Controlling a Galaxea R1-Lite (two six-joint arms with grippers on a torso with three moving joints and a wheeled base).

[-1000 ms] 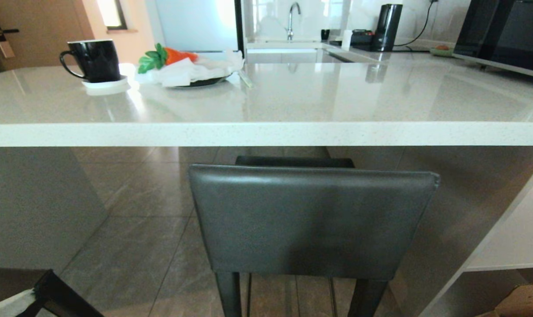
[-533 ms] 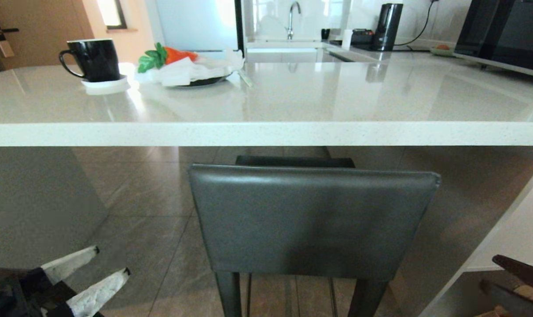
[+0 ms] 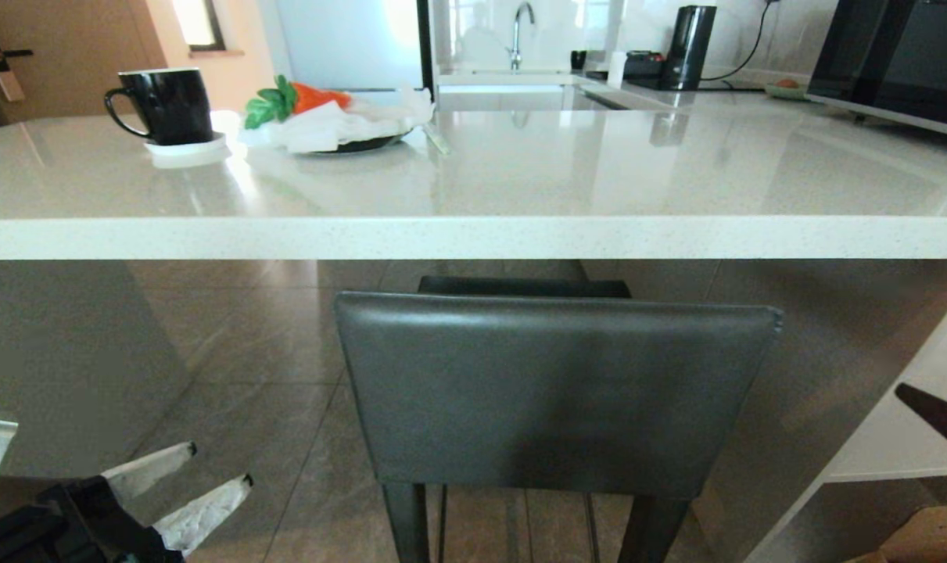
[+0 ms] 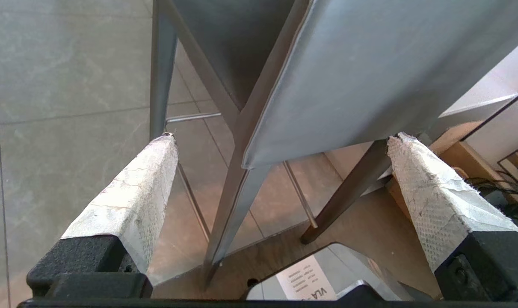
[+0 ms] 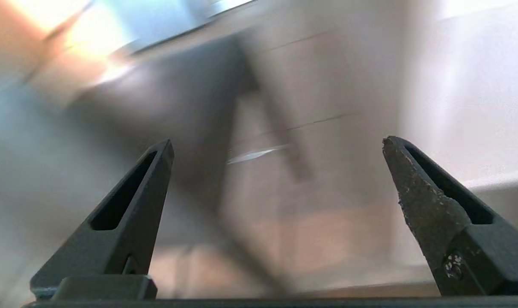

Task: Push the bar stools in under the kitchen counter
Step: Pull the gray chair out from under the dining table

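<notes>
Arms move toward the stool, no contact yet

Stool (image 3: pixel 555 391) stands centred in front of the bench (image 3: pixel 473 237), its padded grey backrest just short of the bench's thick white edge and its dark seat already tucked partly beneath the slab. Only this one stool shows; a second cannot be seen.

Compared with a second ago, both arms have moved toward the stool. The left end effector (image 3: pixel 199 481) now sits low and to the stool's left, well apart from the backrest, its tape-wrapped fingers (image 4: pixel 134 201) spread wide and holding nothing. In the left wrist view the backrest's lower corner and the thin legs lie ahead between those fingers, untouched. The right end effector (image 5: pixel 278 143) is at the stool's right, showing as a dark tip at the head view's edge; its own camera shows the bare black fingers wide apart and empty. The stool itself has not shifted across the three head pictures.

Judging by this, the push has not begun: the arms look to be lining up on either side of the backrest, and the stool probably has some travel left before it is fully in under the bench.
</notes>
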